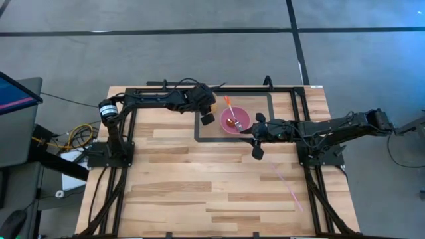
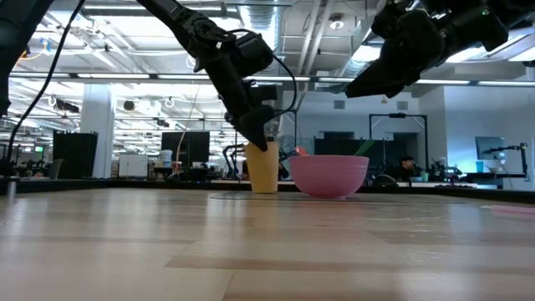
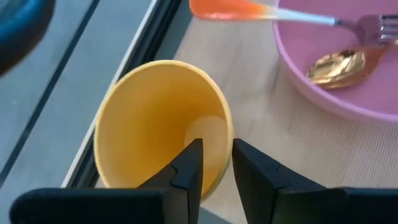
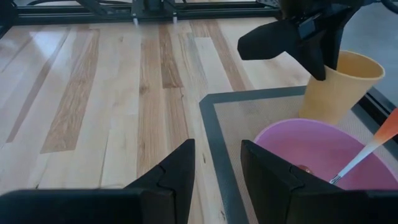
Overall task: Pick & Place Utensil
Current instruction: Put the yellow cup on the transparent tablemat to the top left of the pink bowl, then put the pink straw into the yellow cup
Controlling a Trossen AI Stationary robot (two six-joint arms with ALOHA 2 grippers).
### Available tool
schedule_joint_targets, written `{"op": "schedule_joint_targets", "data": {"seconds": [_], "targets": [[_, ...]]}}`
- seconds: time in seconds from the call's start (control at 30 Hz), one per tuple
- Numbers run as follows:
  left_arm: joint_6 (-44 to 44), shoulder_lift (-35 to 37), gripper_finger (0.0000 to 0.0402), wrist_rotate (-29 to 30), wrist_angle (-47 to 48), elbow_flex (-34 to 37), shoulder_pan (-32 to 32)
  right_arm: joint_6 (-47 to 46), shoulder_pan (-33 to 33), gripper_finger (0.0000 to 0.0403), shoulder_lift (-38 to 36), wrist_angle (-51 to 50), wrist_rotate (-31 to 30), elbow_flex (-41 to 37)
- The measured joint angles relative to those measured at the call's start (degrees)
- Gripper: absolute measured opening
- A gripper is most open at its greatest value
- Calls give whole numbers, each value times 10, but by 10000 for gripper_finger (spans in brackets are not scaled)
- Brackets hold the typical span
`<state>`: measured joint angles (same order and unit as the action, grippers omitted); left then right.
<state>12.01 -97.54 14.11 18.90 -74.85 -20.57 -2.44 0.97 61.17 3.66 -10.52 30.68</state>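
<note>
Straddling yellow cup (image 3: 163, 124) rim with left gripper (image 3: 214, 165) fingers slightly parted, steadying it beside pink bowl (image 1: 235, 121) holding fork (image 3: 323, 20) and gold spoon (image 3: 341, 65); right gripper (image 4: 217, 168) empty, parted, nearby.

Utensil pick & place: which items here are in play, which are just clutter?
In play: fork, gold spoon, pink bowl, left gripper, yellow cup straddled by the left fingers.
Lying about: pink straw; right gripper, empty.

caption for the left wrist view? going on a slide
Left hand straddling the yellow cup rim, beside the pink bowl holding a fork and gold spoon.
</note>
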Motion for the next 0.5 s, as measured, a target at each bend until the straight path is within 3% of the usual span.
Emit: {"op": "schedule_joint_targets", "data": {"seconds": [0.27,0.5], "targets": [[19,17,86,14,-8,0,14,0,0,123,0,0,0,0],[8,97,86,36,-10,0,51,0,0,123,0,1,0,0]]}}
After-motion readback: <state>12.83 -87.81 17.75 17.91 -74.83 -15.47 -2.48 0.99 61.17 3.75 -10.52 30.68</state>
